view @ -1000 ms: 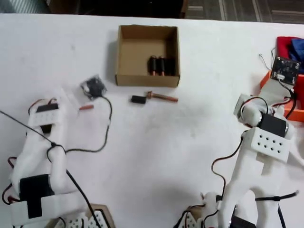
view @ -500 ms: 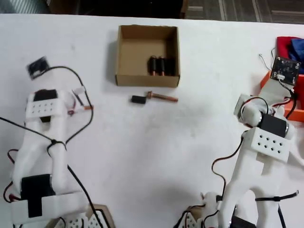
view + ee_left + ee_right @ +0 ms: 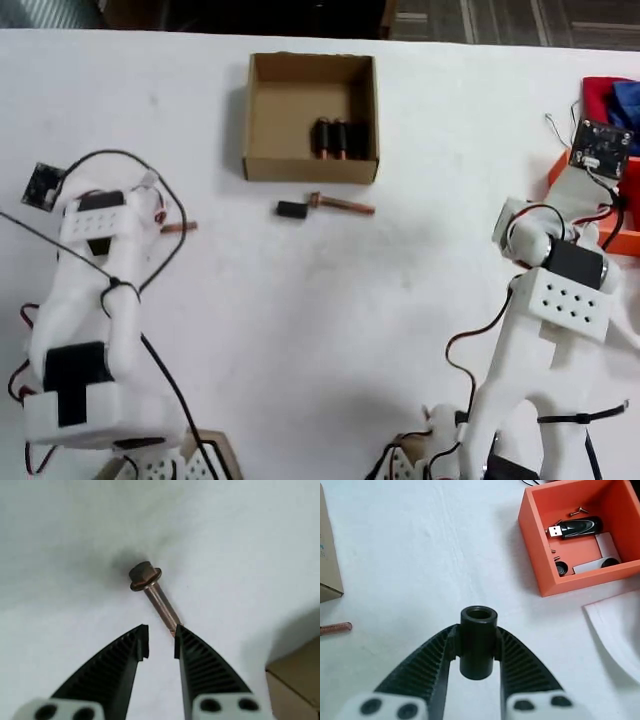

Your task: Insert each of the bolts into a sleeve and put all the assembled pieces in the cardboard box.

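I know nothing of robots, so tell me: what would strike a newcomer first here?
The right pincer grips a black sleeve over the white table. The left pincer stands open, a copper bolt at one fingertip. Two assembled pieces lie in the cardboard box.

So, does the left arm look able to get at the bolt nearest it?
Probably yes. The bolt sits at the tips of the left end effector, jaws slightly apart, on bare table. Its shank meets one fingertip, not the gap, so a small sideways shift seems needed.

Pieces [image 3: 332, 138] in cardboard box [image 3: 310, 169], bolt [image 3: 343, 205] before
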You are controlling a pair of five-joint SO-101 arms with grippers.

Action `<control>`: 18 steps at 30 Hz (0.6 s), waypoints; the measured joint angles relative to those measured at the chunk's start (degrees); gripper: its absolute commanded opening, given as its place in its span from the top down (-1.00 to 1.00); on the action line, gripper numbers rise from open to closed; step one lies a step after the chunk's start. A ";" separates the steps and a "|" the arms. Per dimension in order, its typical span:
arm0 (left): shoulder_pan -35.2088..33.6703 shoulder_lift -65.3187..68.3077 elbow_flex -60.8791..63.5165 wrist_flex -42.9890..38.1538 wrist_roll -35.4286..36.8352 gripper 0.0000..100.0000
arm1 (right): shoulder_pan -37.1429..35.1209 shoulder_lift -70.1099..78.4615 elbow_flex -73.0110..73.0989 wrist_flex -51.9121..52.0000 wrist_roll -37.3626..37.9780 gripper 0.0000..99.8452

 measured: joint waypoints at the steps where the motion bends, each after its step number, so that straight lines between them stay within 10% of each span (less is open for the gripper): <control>1: 0.00 0.88 0.00 -0.88 0.26 0.78 | 0.00 0.00 0.00 0.00 0.00 0.96; 18: 0.09 13.63 -7.56 -3.69 0.70 0.78 | 0.00 0.00 0.00 0.00 0.00 0.96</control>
